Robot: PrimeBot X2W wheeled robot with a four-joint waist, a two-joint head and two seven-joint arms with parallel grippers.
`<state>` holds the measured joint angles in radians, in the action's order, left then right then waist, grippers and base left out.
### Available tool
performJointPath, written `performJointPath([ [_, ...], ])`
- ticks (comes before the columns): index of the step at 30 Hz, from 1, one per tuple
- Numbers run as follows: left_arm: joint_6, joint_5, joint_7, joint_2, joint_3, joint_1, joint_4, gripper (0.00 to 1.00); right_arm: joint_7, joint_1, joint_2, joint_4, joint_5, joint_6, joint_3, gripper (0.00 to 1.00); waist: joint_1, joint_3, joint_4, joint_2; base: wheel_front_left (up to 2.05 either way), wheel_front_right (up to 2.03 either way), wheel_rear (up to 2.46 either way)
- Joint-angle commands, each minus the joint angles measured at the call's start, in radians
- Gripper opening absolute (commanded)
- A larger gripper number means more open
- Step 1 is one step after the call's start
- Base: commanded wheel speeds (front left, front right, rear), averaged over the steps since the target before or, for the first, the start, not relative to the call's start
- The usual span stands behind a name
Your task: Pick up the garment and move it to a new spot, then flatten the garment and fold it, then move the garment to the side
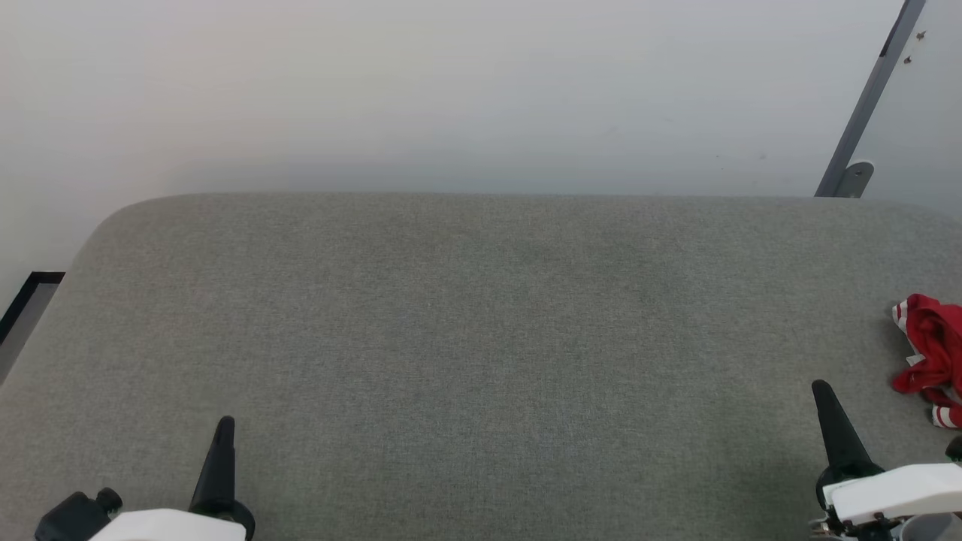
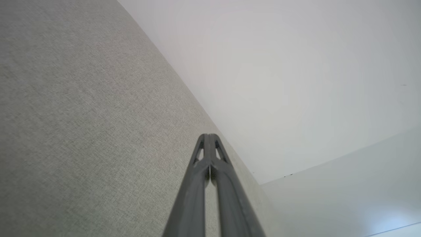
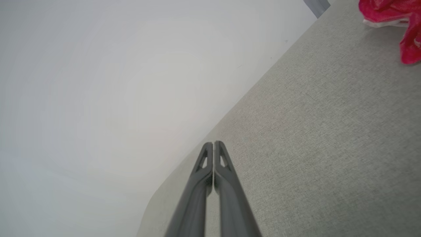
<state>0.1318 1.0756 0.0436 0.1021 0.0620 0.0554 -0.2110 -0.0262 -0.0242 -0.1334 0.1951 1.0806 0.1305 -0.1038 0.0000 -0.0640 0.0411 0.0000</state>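
Observation:
The garment (image 1: 930, 353) lies crumpled at the far right edge of the grey fabric table (image 1: 481, 330), red with white striped trim, partly cut off by the picture's edge. The right wrist view shows the garment (image 3: 394, 13) in its top right corner. My right gripper (image 1: 823, 387) is shut with nothing in it, low at the right, a short way left of the garment and apart from it. In its own wrist view, the right gripper (image 3: 213, 143) has both fingers pressed together. My left gripper (image 1: 225, 422) is shut and empty at the lower left; the left gripper (image 2: 207, 135) shows closed fingers.
A pale wall (image 1: 451, 90) runs behind the table's far edge. A grey slanted bar with a bracket (image 1: 857, 143) stands at the back right. A dark-edged object (image 1: 26, 304) sits beyond the table's left side. The table has rounded corners.

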Motion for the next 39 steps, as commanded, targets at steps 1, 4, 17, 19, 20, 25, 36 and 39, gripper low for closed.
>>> performJointPath([
  [1, -0.001, 0.03, -0.007, 0.004, 0.007, -0.032, 0.008, 0.0, -0.003, 0.03, 0.0, -0.008, 0.026, 0.0, -0.005, 0.0, 0.0, 0.001, -0.001, 0.0, 0.0, 0.0, 0.0],
  [4, -0.001, 0.057, -0.015, 0.001, 0.009, -0.039, 0.006, 0.0, -0.009, 0.034, 0.005, -0.004, 0.055, 0.0, -0.005, 0.0, 0.0, 0.004, -0.003, 0.0, 0.0, 0.0, 0.0],
  [17, -0.001, 0.165, -0.047, -0.012, 0.02, -0.071, -0.004, 0.0, -0.027, 0.06, 0.023, 0.009, 0.163, 0.0, -0.007, 0.0, 0.0, 0.015, -0.009, 0.0, 0.0, 0.0, 0.0],
  [19, -0.001, 0.183, -0.053, -0.014, 0.021, -0.074, -0.005, 0.0, -0.031, 0.064, 0.025, 0.011, 0.18, 0.0, -0.007, 0.0, 0.0, 0.017, -0.011, 0.0, 0.0, 0.0, 0.0],
  [20, -0.001, 0.191, -0.055, -0.015, 0.022, -0.077, -0.006, 0.0, -0.032, 0.065, 0.027, 0.012, 0.188, 0.0, -0.007, 0.0, 0.0, 0.018, -0.011, 0.0, 0.0, 0.0, 0.0],
  [25, -0.001, 0.231, -0.068, -0.019, 0.026, -0.089, -0.009, 0.0, -0.039, 0.073, 0.034, 0.016, 0.229, 0.0, -0.008, 0.0, 0.0, 0.023, -0.014, 0.0, 0.0, 0.0, 0.0],
  [36, -0.002, 0.316, -0.094, -0.027, 0.034, -0.11, -0.016, 0.0, -0.054, 0.09, 0.048, 0.025, 0.312, 0.0, -0.009, 0.0, 0.0, 0.033, -0.02, 0.0, 0.0, 0.0, 0.0],
  [39, -0.002, 0.34, -0.101, -0.029, 0.036, -0.119, -0.018, 0.0, -0.056, 0.098, 0.052, 0.027, 0.333, 0.0, -0.009, 0.0, 0.0, 0.036, -0.022, 0.0, 0.0, 0.0, 0.0],
])
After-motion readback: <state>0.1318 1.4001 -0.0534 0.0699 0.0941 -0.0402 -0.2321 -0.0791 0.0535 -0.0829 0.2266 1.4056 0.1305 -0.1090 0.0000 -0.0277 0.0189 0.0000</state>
